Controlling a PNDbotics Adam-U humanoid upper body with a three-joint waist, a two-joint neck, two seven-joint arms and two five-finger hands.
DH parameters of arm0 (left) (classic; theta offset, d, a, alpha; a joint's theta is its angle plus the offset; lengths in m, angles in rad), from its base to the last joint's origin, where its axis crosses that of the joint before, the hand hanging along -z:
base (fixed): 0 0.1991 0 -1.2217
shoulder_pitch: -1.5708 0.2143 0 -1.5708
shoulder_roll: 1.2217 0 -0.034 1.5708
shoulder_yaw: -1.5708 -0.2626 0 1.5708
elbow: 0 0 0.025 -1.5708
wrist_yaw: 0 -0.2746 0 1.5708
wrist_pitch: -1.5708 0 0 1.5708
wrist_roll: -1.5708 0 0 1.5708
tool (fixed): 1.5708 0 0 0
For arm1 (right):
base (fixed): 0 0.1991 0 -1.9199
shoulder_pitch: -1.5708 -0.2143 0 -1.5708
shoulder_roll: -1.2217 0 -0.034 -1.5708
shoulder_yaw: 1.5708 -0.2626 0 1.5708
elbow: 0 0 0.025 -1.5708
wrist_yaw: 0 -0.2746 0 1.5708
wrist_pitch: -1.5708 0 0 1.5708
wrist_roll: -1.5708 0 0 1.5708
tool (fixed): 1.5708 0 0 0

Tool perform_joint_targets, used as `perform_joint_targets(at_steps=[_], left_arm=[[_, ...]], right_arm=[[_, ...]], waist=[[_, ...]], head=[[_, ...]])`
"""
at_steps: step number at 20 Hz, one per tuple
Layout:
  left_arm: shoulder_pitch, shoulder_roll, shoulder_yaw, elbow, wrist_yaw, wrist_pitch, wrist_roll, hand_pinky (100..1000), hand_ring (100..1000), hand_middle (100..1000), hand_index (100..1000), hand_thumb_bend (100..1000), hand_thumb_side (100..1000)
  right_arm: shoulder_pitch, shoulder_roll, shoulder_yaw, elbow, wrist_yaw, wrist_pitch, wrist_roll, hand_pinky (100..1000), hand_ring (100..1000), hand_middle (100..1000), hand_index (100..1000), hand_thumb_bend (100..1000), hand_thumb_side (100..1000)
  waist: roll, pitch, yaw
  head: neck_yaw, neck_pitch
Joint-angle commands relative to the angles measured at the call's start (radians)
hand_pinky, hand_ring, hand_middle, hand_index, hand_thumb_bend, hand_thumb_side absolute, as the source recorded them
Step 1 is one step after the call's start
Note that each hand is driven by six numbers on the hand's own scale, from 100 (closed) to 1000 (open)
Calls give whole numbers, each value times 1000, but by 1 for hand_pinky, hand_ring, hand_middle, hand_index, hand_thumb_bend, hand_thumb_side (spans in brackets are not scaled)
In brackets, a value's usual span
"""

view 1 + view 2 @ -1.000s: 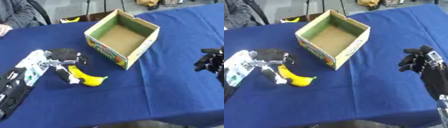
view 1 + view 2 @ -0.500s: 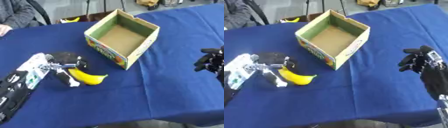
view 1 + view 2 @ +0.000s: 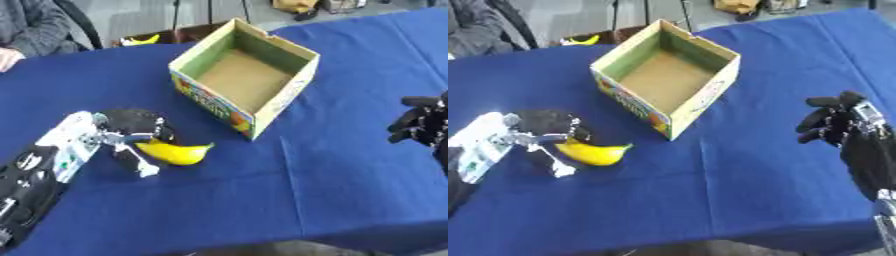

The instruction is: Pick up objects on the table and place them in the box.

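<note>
A yellow banana (image 3: 178, 152) lies on the blue table, just left of the box's near corner. My left hand (image 3: 79, 142) reaches in from the lower left. Its dark fingers (image 3: 133, 121) curve over the banana's left end, and its pale thumb (image 3: 137, 163) sticks out on the near side; the banana's end lies in the gap between them. The hand is open. The open cardboard box (image 3: 290, 93) with green inner walls stands at the upper middle, with nothing inside. My right hand (image 3: 839, 123) hovers idle at the right edge, fingers relaxed.
The blue tablecloth (image 3: 262, 200) covers the whole table. A second banana (image 3: 140, 40) lies beyond the far edge. A person in a grey sleeve sits at the top left, with a hand (image 3: 7, 57) resting on the table.
My left hand has slid a little right and nearer, bringing its fingers over the banana's left end. The banana has turned a little; the box and my right hand have stayed put.
</note>
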Motion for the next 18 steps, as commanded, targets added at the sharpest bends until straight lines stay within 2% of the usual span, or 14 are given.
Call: perform_joint_targets(at_steps=[1,4,13,18], left_arm=[[-2,21,11,-2,-4,-145,-126,509,512,534,688,100,282],[-5,36,23,-18,13,-134,-112,495,493,517,661,100,244],[-51,152,97,-112,110,-80,-94,499,496,513,652,100,244],[-92,184,102,-114,135,-71,-101,509,501,515,648,100,233]], right_arm=[[-13,-13,-6,-8,-5,-3,2,555,596,522,762,100,1000],[-13,-14,-7,-8,-6,-3,1,555,596,522,762,100,1000],[-9,-18,-6,-8,-7,-3,2,555,596,522,762,100,1000],[-11,-21,-3,-7,-6,-2,5,555,596,522,762,100,1000]], waist=[[-5,-12,2],[-6,-12,3],[-4,-20,1],[0,-21,-10]], head=[[-3,5],[-5,5],[-6,5],[1,5]])
